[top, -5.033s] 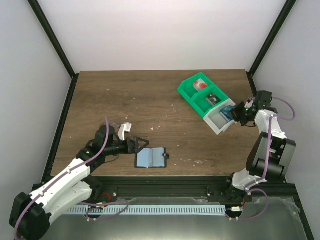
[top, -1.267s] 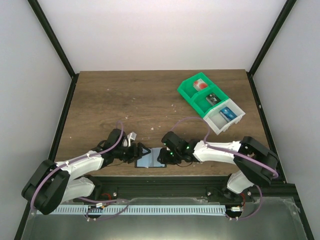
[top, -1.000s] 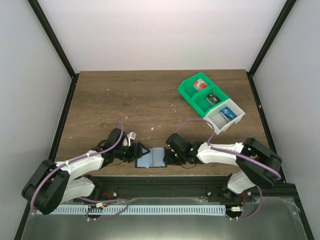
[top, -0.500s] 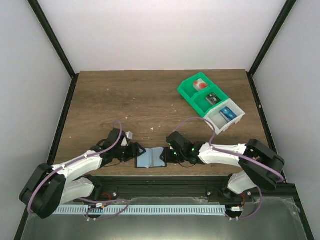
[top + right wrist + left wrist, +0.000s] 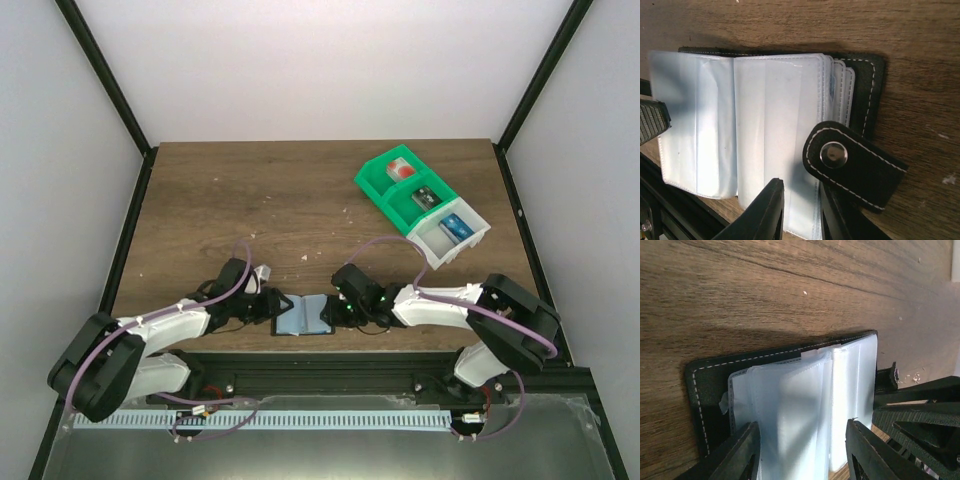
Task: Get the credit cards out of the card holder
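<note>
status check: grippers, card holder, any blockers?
Left gripper part open, astride sleeves. Right gripper narrow on sleeve edge, grip unclear. Card holder open flat on table. Snap tab beside right fingers.

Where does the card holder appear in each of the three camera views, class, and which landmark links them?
Top external: card holder lies open at the table's near edge, between both grippers.
Left wrist: lower centre, clear sleeves showing.
Right wrist: fills the centre.
Shared landmark: its black stitched edging.
</note>
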Robot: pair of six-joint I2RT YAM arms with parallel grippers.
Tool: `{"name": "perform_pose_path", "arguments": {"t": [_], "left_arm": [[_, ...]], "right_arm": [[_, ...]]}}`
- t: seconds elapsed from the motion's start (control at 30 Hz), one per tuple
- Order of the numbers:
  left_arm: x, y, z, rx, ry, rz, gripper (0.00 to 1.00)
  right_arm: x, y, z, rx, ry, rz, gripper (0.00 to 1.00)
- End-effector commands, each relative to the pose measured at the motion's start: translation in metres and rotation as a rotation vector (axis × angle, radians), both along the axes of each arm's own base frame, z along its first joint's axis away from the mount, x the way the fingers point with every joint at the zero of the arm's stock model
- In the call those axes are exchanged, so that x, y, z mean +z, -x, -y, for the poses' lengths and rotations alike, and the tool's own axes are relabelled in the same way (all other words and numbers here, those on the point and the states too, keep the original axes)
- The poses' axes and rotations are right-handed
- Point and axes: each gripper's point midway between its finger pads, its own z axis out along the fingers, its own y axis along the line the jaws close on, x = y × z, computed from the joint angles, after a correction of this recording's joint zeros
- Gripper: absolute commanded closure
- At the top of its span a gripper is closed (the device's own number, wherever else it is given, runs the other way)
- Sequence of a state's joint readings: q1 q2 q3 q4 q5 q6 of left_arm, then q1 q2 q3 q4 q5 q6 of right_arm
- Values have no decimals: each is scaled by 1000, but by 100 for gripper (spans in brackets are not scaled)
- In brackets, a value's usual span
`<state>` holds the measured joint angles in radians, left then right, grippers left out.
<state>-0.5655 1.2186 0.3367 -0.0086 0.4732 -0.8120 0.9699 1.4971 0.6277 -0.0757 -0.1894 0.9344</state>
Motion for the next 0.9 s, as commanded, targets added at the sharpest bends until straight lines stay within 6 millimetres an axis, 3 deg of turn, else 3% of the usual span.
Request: {"name": "perform_pose_path", "arguments": {"t": [0.0, 0.63, 0.87], "left_arm": [[-3, 10, 3, -21, 27, -21, 52], [-4, 12, 1, -15, 11, -21, 65], [3, 6, -4, 3, -27, 8, 66]], "right_arm": [[3, -3, -7, 11, -27, 4, 78], [25, -1, -20, 38, -141, 30, 77], [11, -9, 0, -34, -18, 42, 71]]}}
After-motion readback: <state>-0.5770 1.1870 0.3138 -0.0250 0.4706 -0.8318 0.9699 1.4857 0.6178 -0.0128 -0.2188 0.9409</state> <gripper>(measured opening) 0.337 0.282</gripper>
